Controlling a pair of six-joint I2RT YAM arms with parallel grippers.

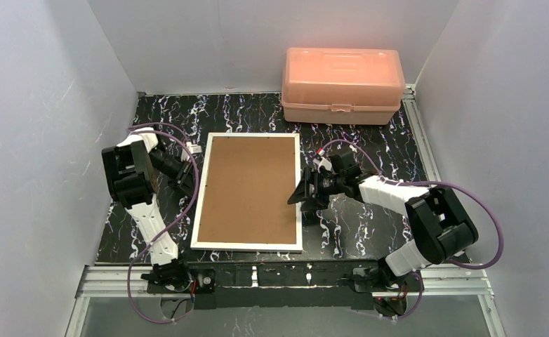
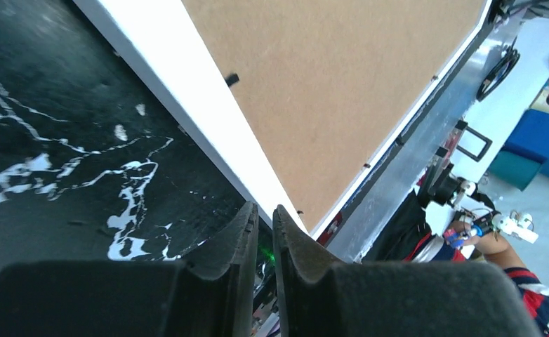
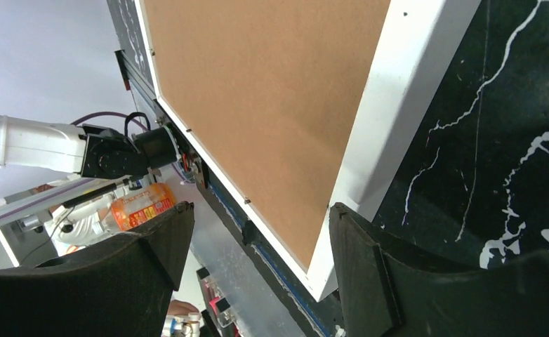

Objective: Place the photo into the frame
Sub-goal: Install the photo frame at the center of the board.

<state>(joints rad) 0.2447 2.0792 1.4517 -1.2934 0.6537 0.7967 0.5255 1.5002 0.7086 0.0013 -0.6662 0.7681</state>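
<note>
The frame (image 1: 248,245) lies flat on the black marbled table with its brown board back facing up, white rim all round. It also fills the left wrist view (image 2: 187,91) and the right wrist view (image 3: 391,119). The photo is out of view. My left gripper (image 1: 187,174) hovers just off the frame's left edge. Its jaws (image 2: 265,209) stand a narrow slit apart with nothing between them. My right gripper (image 1: 300,197) is at the frame's right edge, open wide (image 3: 261,210). One of its fingers (image 3: 356,246) is by the white rim and the other is over the board.
A pink plastic box (image 1: 342,84) with its lid shut stands at the back right of the table. White walls close in the left, right and back sides. The metal rail (image 1: 286,277) with both arm bases runs along the near edge.
</note>
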